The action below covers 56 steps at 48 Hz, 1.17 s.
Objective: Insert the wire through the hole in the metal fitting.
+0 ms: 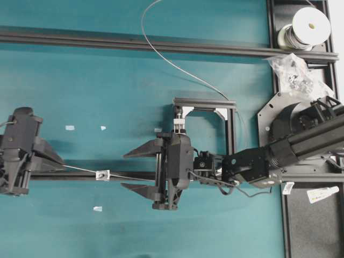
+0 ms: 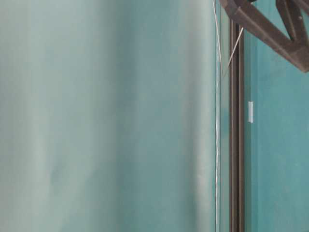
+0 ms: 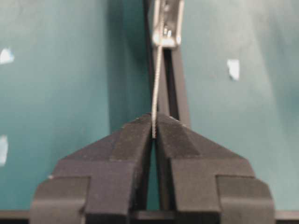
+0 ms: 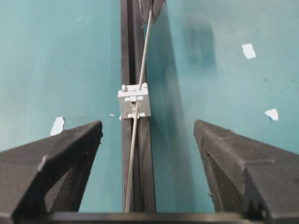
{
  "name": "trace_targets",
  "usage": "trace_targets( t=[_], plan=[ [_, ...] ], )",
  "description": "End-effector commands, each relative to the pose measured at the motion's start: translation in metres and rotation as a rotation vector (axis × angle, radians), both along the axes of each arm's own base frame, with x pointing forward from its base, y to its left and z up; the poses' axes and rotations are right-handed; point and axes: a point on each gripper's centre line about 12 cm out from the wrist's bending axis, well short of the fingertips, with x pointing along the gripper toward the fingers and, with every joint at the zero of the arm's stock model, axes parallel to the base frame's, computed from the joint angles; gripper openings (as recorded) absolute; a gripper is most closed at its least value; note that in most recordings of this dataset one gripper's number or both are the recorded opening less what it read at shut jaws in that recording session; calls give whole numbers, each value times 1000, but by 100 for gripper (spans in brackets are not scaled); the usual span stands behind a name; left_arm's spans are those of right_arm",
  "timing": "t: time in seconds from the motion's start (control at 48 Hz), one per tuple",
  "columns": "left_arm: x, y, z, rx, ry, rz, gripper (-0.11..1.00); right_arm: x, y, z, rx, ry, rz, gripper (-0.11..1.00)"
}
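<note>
The wire (image 1: 80, 170) is a thin silver strand lying along the black rail (image 1: 134, 176). It runs from my left gripper (image 1: 54, 163) through the small square metal fitting (image 1: 102, 174) and on towards my right gripper (image 1: 125, 171). In the left wrist view the left gripper (image 3: 154, 125) is shut on the wire (image 3: 158, 79), with the fitting (image 3: 167, 32) ahead of it. In the right wrist view the right gripper (image 4: 148, 125) stands wide open, its fingers on either side of the rail. The wire (image 4: 132, 158) passes between them untouched, and the fitting (image 4: 135, 101) sits just beyond the fingertips.
A wire spool (image 1: 306, 27) and a clear bag of parts (image 1: 295, 70) lie at the back right. A long black rail (image 1: 134, 44) crosses the back. A small rail frame (image 1: 207, 102) stands behind the right gripper. Pale tape scraps (image 1: 70, 128) dot the teal mat.
</note>
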Motion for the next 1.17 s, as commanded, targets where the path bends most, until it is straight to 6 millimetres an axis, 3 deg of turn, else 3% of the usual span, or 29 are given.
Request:
trace_targets(
  t=[0.0,0.458,1.146],
  plan=[
    [-5,0,12,-4,-24,-7,-10,2,1,13,11,-37,3,88],
    [-56,8,25,-13,-44,-21,-10,-2,0,14,11,-35,4,88],
    [-59,5,17,5,37,-36,-10,-2,0,15,15,-41,2,88]
  ],
)
